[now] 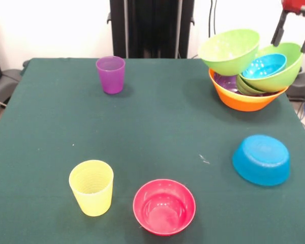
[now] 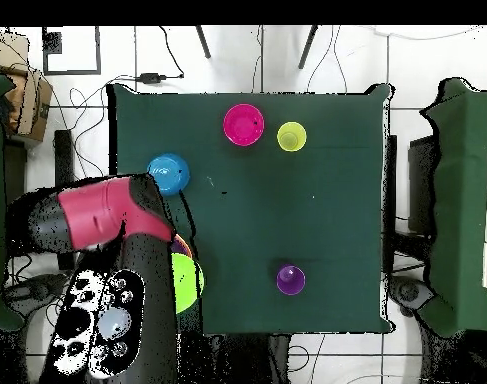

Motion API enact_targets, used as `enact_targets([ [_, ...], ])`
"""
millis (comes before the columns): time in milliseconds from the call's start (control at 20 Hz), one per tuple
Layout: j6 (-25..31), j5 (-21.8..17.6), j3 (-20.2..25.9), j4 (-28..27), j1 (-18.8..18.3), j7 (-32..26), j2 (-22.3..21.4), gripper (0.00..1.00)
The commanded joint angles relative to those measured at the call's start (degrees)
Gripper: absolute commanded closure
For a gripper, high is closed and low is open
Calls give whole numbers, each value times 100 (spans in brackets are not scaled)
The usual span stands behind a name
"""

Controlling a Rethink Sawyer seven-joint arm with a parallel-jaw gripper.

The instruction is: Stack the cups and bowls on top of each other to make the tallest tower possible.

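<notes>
The tower stands at the table's back right in the front view. Its base is the large orange bowl (image 1: pixel 246 99), holding the shallow purple bowl (image 1: pixel 225 81) and a lime green bowl (image 1: pixel 247 86). Another green bowl (image 1: pixel 282 71) with a blue bowl (image 1: pixel 264 66) in it leans on top. A third green bowl (image 1: pixel 229 51) tilts on the left. My gripper (image 1: pixel 292 46) hangs open and empty just above the pile's right side. The purple cup (image 1: pixel 111 74), yellow ribbed cup (image 1: pixel 91 187), pink-red bowl (image 1: pixel 164 206) and an upturned blue bowl (image 1: pixel 261 159) stand apart on the table.
In the overhead view my red arm (image 2: pixel 102 212) covers most of the pile; only a green bowl (image 2: pixel 186 280) and bits of the purple and orange bowls show. The blue bowl (image 2: pixel 168 173), pink-red bowl (image 2: pixel 243 124), yellow cup (image 2: pixel 292 136) and purple cup (image 2: pixel 291 279) lie spread over the green cloth (image 2: pixel 287 210).
</notes>
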Motion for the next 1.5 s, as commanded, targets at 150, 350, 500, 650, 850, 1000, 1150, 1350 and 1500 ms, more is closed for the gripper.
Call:
enact_targets([
  [150,942,-276,767,-1776,-379,-631,1172,0],
  [350,1016,-313,816,-2086,-444,-728,1351,0],
  [500,1001,-322,877,-2229,-535,-897,1461,0],
  [650,747,-303,968,-2030,-692,-1076,1458,0],
  [850,382,-266,1206,-1402,-1034,-1403,1247,0],
  [1000,238,-348,1366,-1015,-1319,-1711,1018,0],
  [1150,107,-447,1542,-566,-1777,-2198,726,0],
  [1350,108,-623,1772,-229,-2419,-2788,431,0],
  [1500,105,-735,1858,-48,-2806,-3021,231,0],
])
